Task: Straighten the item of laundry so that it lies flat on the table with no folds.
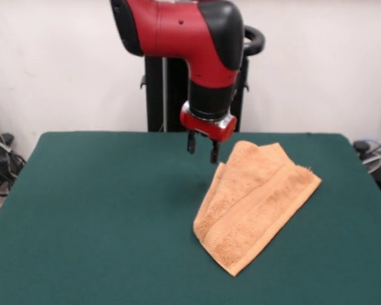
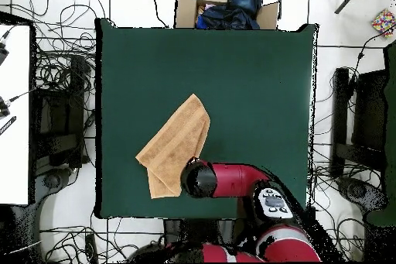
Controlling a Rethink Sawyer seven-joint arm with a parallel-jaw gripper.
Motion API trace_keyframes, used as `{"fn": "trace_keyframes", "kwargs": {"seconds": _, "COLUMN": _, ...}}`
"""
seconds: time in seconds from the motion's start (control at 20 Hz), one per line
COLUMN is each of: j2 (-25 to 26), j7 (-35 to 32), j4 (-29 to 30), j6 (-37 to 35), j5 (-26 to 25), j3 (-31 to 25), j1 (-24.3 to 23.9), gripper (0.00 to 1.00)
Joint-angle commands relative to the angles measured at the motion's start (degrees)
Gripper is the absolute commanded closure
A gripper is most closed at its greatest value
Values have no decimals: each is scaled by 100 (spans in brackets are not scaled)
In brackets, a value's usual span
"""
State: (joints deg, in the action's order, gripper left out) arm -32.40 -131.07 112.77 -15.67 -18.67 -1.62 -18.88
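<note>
From here I see the gripper [image 1: 203,147] hanging off the red and black arm [image 1: 190,38], its two short dark fingers [image 1: 192,142] spread apart with a gap between them and nothing held. It hovers above the table [image 1: 95,210], just beside the far edge of the towel [image 1: 254,200], not touching it as far as I can tell. In the overhead view the arm's wrist covers the gripper, so only the arm [image 2: 224,180] shows, reaching over the towel's [image 2: 174,146] corner nearest the base.

The towel is light orange terry cloth, lying diagonally and folded over on itself, with a layer edge running along its length and a woven band near its lower end. It sits toward the robot's side of the green table [image 2: 255,83].

Beyond the table's far edge in the overhead view stands an open cardboard box [image 2: 224,7] with dark cloth bundled inside. I can read no writing anywhere.

The table is covered in dark green felt-like cloth. Behind the robot is a plain white wall [image 1: 317,63]; cables [image 2: 58,60] sprawl across the light floor around the table.
</note>
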Motion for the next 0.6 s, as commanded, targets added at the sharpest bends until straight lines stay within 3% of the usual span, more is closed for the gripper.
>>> {"fn": "trace_keyframes", "kwargs": {"seconds": 0.05, "j2": 521, "j7": -1088, "j4": 40, "j6": 661, "j5": 442, "j3": -89, "j1": 204, "gripper": 0}}
{"fn": "trace_keyframes", "kwargs": {"seconds": 0.35, "j2": 827, "j7": -564, "j4": -350, "j6": 762, "j5": 93, "j3": 95, "j1": 287, "gripper": 0}}
{"fn": "trace_keyframes", "kwargs": {"seconds": 0.6, "j2": 886, "j7": -427, "j4": -422, "j6": 731, "j5": 85, "j3": 91, "j1": 249, "gripper": 0}}
